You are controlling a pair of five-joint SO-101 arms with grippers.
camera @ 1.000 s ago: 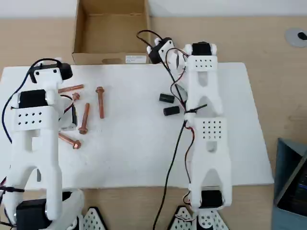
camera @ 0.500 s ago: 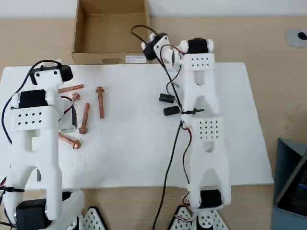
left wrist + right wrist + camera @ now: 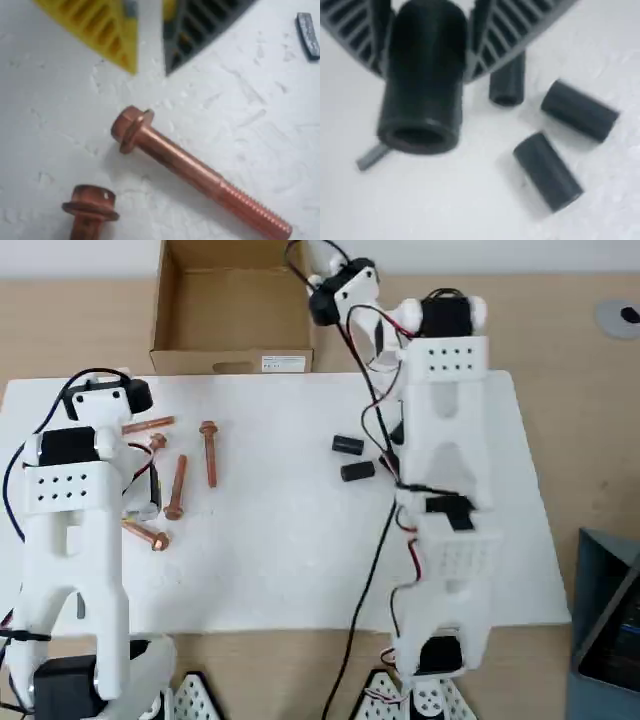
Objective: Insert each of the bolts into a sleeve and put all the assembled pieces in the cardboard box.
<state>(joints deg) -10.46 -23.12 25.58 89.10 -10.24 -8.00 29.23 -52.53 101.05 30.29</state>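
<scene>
The right arm [image 3: 445, 440] has risen over the white mat [image 3: 280, 570] toward the cardboard box [image 3: 232, 362] at 11 o'clock. The right gripper [image 3: 426, 60] is pinching a sleeve [image 3: 420, 115] with no bolt inside, so I think assembly must come first. The left gripper [image 3: 149, 47], jaws spread, hovers over a bolt [image 3: 195, 172] at 9 o'clock. Loose sleeves [image 3: 348, 446] lie beside the cables [image 3: 375, 410].

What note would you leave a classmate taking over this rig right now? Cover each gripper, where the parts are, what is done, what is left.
Left gripper: open, above a bolt on the white mat.
Right gripper: shut on a black sleeve, lifted off the mat.
Other bolts lie loose by the left arm; loose sleeves lie mid-mat.
Done: nothing assembled; no piece shows in the cardboard box.
Left: each bolt into a sleeve, then all pieces into the box.
</scene>
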